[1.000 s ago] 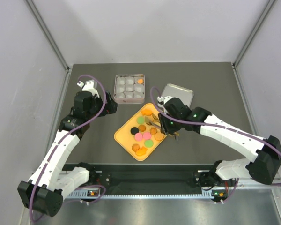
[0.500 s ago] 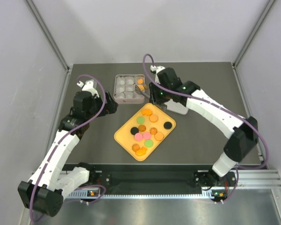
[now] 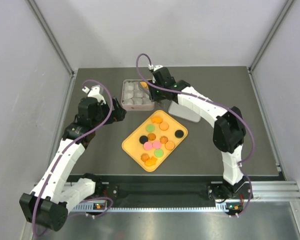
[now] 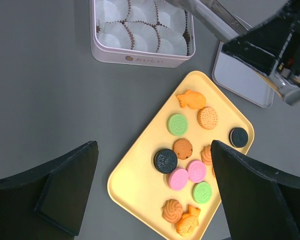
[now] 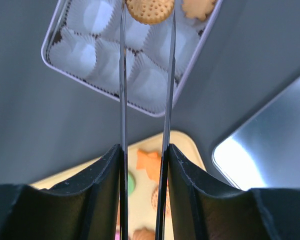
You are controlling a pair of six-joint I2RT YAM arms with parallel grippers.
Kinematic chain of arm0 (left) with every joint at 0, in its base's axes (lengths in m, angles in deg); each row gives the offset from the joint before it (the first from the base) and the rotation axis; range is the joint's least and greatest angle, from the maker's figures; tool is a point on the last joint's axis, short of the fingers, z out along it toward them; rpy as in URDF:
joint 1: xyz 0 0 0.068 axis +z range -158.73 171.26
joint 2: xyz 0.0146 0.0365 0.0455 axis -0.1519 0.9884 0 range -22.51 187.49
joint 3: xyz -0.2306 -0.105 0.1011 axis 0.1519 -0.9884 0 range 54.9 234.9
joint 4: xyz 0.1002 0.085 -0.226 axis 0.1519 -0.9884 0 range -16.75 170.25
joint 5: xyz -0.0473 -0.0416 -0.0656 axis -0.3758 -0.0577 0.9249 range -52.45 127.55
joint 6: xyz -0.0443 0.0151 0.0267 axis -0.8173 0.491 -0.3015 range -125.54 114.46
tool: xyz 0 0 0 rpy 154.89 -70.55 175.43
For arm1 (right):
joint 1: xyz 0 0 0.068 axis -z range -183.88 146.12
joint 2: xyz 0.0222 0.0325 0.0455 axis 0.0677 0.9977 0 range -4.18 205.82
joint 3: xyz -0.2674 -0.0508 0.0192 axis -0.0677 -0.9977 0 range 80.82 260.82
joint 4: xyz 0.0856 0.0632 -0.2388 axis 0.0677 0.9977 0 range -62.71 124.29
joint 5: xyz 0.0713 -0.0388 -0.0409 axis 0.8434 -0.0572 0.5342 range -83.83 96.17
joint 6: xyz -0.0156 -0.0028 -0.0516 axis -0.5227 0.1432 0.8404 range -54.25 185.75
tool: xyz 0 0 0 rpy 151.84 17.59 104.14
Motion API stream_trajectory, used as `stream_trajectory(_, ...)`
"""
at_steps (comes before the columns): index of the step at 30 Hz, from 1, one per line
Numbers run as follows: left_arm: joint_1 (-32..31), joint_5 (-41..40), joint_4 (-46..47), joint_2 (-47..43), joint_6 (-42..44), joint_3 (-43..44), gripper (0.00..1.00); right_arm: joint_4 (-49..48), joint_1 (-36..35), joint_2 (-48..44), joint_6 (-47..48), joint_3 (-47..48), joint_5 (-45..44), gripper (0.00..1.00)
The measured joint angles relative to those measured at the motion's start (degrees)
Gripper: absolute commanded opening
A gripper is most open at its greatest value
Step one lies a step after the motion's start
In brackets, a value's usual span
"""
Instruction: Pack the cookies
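Right wrist view: right fingers [image 5: 123, 100], gone from tray [image 3: 132, 145] to tin [image 5: 90, 76], pinch a round cookie [image 5: 150, 11]; left fingers [image 4: 65, 185] stay spread.

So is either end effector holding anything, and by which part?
The right end effector pinches an orange cookie by its opposite edges above the tin; the left end effector is empty.

Right hand [image 5: 148, 7] pinches a round orange cookie [image 5: 150, 11] over the tin [image 5: 85, 75] of white paper cups [image 5: 82, 50]

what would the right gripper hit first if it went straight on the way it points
Probably a white paper cup in the tin, just past the cookie the right gripper holds; depth unclear.
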Motion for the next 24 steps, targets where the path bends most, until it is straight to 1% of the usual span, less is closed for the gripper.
stream_trajectory(9,0.11,0.44,0.07,0.39,0.00,0.00,0.99,-2.25,-0.02,7.04,-0.15,6.64,-0.87,0.34)
stream_trajectory(24,0.37,0.83,0.24,0.79,0.00,-0.04,0.99,-4.17,-0.92,12.33,-0.66,8.90,-2.21,0.37)
